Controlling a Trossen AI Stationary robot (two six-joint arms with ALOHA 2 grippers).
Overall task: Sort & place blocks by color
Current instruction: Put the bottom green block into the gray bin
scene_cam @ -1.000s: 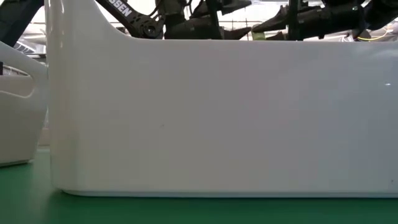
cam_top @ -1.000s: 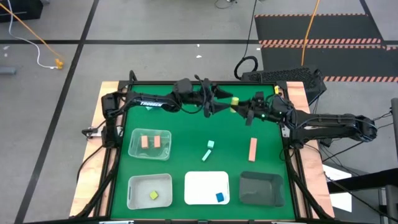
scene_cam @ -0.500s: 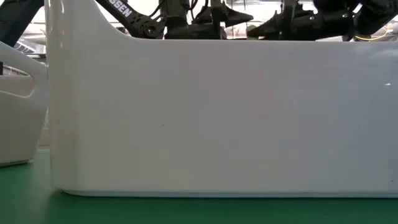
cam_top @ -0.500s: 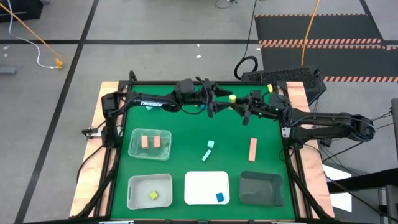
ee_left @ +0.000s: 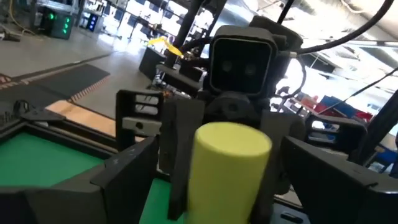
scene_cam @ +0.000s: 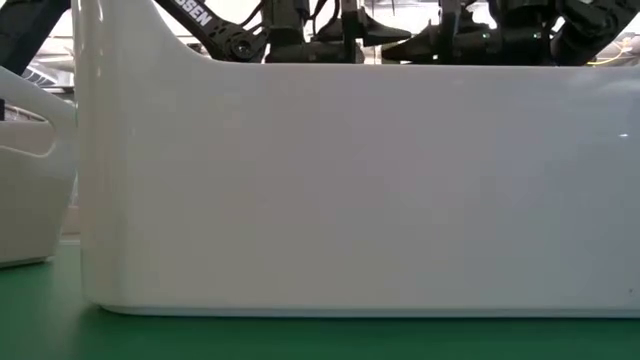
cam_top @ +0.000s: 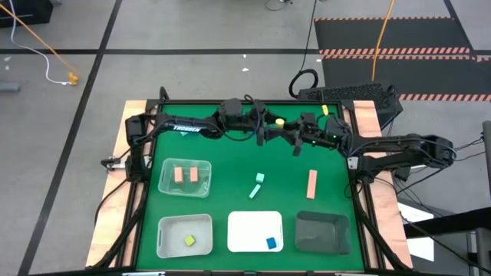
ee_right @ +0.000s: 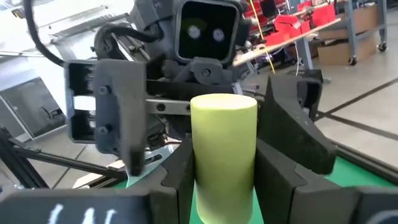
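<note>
One yellow-green cylinder block (ee_right: pixel 224 155) sits clamped in right claw (cam_top: pixel 285 127); left claw (cam_top: pixel 270 127) gapes wide.

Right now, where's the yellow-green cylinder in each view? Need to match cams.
High view: yellow-green cylinder at the table's far edge, midway between the two arms.
Low view: not visible; a white tray wall fills the picture.
Left wrist view: centre foreground, between the open left gripper fingers.
Right wrist view: centre, clamped in the right gripper.
Shared landmark: the other arm's wrist camera right behind it.
</note>
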